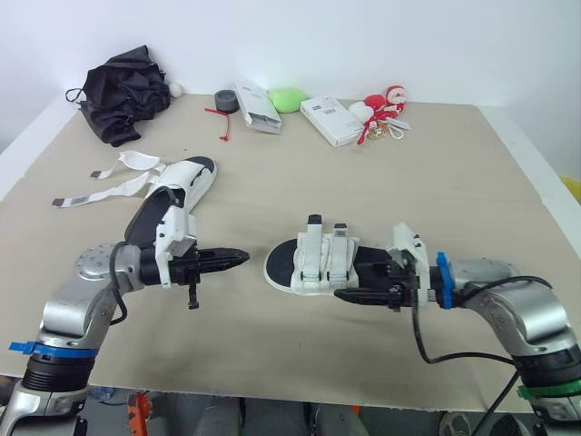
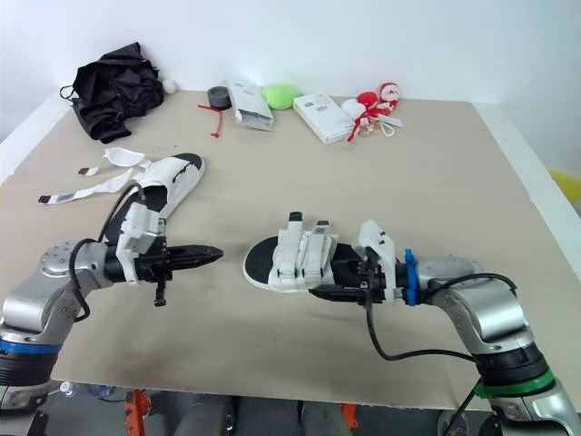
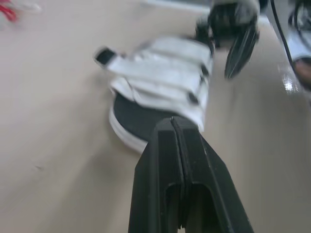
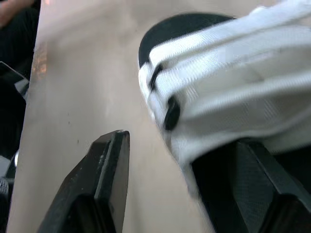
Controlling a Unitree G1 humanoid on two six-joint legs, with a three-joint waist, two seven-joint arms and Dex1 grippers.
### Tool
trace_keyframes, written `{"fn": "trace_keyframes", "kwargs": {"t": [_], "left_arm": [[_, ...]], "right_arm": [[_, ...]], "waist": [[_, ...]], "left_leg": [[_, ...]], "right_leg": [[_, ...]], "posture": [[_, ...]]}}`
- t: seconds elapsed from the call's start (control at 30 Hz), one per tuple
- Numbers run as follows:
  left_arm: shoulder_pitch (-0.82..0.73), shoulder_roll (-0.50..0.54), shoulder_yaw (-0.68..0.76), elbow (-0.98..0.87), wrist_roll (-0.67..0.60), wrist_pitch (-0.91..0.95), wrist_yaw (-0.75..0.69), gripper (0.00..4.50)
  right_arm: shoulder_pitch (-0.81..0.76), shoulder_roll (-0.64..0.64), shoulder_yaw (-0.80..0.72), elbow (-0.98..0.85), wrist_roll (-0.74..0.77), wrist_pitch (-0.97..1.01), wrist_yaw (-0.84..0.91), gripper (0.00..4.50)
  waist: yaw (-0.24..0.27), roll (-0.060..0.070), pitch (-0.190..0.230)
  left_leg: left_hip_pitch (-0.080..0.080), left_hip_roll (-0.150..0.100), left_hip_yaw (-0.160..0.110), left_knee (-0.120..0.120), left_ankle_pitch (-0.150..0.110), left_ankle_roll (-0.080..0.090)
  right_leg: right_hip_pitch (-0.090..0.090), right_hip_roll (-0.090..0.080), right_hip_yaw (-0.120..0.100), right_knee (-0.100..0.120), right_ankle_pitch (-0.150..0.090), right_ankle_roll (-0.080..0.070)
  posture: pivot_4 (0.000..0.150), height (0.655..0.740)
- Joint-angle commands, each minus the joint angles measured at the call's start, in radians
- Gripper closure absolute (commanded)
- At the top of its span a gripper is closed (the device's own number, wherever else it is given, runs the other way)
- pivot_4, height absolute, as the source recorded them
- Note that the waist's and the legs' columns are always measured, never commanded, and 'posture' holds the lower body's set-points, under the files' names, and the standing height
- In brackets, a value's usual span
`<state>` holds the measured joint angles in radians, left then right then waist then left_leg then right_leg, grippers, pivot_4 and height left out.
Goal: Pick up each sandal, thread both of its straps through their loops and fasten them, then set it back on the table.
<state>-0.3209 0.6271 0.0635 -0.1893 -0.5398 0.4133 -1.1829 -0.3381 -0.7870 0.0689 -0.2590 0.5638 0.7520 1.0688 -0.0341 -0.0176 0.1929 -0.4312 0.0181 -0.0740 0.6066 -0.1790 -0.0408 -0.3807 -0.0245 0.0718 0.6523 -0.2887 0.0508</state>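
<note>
**Since the near sandal looks strapped, the open one by our left arm is what matters**

Since both straps on the near sandal (image 1: 313,263) lie folded flat across it, we judge that one done. It sits flat on the table (image 1: 427,182), near the front centre. Its long axis runs side to side, with the toe toward our left and the heel toward our right.

The unstrapped sandal (image 1: 182,186) lies farther back on the left side. Its long axis runs diagonally, from the near end behind our left forearm to the far end pointing away and rightward. Its loose straps (image 1: 104,186) trail flat on the table, out to the left.

The left gripper (image 1: 238,258) is clenched, fingers pressed together on nothing. It points right, at the near sandal's toe, with a clear gap between them. The open sandal lies behind and to the left of its tip, just beside the forearm. We judge that the gripper must swing back and left, then spread.

The right gripper (image 1: 354,283) is released, with its fingers (image 4: 109,170) spread wide at the near sandal's heel. The heel edge lies by one finger, and we cannot tell whether they touch. It is well apart from the open sandal, so the left arm is the nearer one.
</note>
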Motion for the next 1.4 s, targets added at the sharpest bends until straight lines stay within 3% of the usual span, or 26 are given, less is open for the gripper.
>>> {"fn": "trace_keyframes", "kwargs": {"t": [0.03,0.1,0.17,0.37,0.67,0.7,0.77,0.9,1.0,1.07,1.3,1.4], "left_arm": [[0.035,0.007,0.070,-0.090,-0.075,0.046,0.059,4.50],[0.042,-0.004,0.095,-0.117,-0.125,0.083,0.098,4.50],[0.049,-0.004,0.105,-0.131,-0.146,0.098,0.117,4.50],[0.045,-0.042,0.130,-0.148,-0.214,0.129,0.206,4.50],[0.014,-0.074,0.045,-0.099,-0.150,0.106,0.240,4.50],[0.011,-0.076,0.043,-0.095,-0.149,0.103,0.240,4.50],[0.004,-0.094,0.038,-0.091,-0.149,0.098,0.253,4.50],[-0.001,-0.112,0.033,-0.083,-0.142,0.086,0.266,4.50],[0.000,-0.116,0.038,-0.084,-0.140,0.092,0.292,4.50],[0.003,-0.115,0.049,-0.085,-0.145,0.107,0.312,4.50],[-0.002,-0.099,0.103,-0.075,-0.166,0.173,0.404,4.50],[0.012,-0.089,0.130,-0.084,-0.144,0.176,0.456,4.50]], "right_arm": [[-0.038,0.031,0.014,0.055,-0.031,-0.028,-0.018,3.29],[-0.032,0.040,0.011,0.079,-0.038,-0.041,-0.013,4.08],[-0.027,0.049,-0.004,0.096,-0.031,-0.047,-0.014,4.44],[-0.089,0.119,-0.133,0.178,-0.012,-0.019,-0.178,4.44],[-0.337,0.217,-0.252,0.484,-0.152,0.014,-0.605,4.44],[-0.365,0.232,-0.257,0.525,-0.166,0.023,-0.649,3.89],[-0.416,0.264,-0.249,0.612,-0.214,0.010,-0.740,3.56],[-0.468,0.319,-0.240,0.689,-0.268,-0.030,-0.832,1.97],[-0.471,0.340,-0.246,0.648,-0.243,0.013,-0.816,0.71],[-0.441,0.317,-0.232,0.592,-0.229,0.040,-0.759,0.11],[-0.319,0.137,-0.274,0.465,-0.183,0.096,-0.572,0.11],[-0.197,0.012,-0.308,0.321,-0.129,0.109,-0.435,0.11]], "waist": [[0.000,0.000,0.000],[0.000,0.000,0.000],[0.001,0.000,0.000],[0.001,0.000,0.000],[-0.003,0.000,0.001],[-0.006,0.000,0.001],[-0.010,0.000,0.001],[-0.012,0.000,0.001],[-0.012,0.000,0.001],[-0.013,0.000,0.001],[-0.008,0.000,0.001],[-0.006,0.000,0.001]], "left_leg": [[0.000,0.000,0.000,0.000,0.000,-0.001],[0.000,0.000,0.000,0.000,0.001,-0.002],[0.000,0.000,0.000,0.001,0.002,-0.003],[0.001,0.000,0.000,0.006,0.003,-0.005],[0.001,0.001,0.002,0.011,0.006,-0.007],[0.001,0.001,0.002,0.011,0.006,-0.007],[0.000,0.002,0.003,0.010,0.006,-0.007],[0.000,0.002,0.004,0.010,0.006,-0.007],[0.000,0.002,0.004,0.010,0.006,-0.007],[0.000,0.002,0.004,0.010,0.006,-0.007],[-0.001,0.001,0.003,0.011,0.006,-0.007],[-0.002,0.000,0.003,0.011,0.006,-0.006]], "right_leg": [[0.000,0.000,0.000,0.001,0.000,0.000],[-0.001,0.000,0.000,0.003,0.003,-0.004],[-0.001,0.000,0.000,0.004,0.003,-0.004],[-0.001,0.000,0.000,0.011,0.003,-0.004],[-0.002,0.002,0.001,0.014,0.005,-0.001],[-0.002,0.002,0.002,0.014,0.009,-0.006],[-0.004,0.003,0.002,0.014,0.009,-0.007],[-0.005,0.003,0.003,0.015,0.010,-0.008],[-0.005,0.003,0.003,0.016,0.010,-0.008],[-0.005,0.003,0.003,0.016,0.010,-0.007],[-0.005,0.003,0.004,0.016,0.009,-0.006],[-0.005,0.002,0.004,0.016,0.009,-0.005]], "posture": [[0.150,0.7380],[0.150,0.7380],[0.150,0.7380],[0.150,0.7380],[0.150,0.7380],[0.150,0.7380],[0.150,0.7380],[0.150,0.7380],[0.150,0.7380],[0.150,0.7380],[0.150,0.7380],[0.150,0.7380]]}}
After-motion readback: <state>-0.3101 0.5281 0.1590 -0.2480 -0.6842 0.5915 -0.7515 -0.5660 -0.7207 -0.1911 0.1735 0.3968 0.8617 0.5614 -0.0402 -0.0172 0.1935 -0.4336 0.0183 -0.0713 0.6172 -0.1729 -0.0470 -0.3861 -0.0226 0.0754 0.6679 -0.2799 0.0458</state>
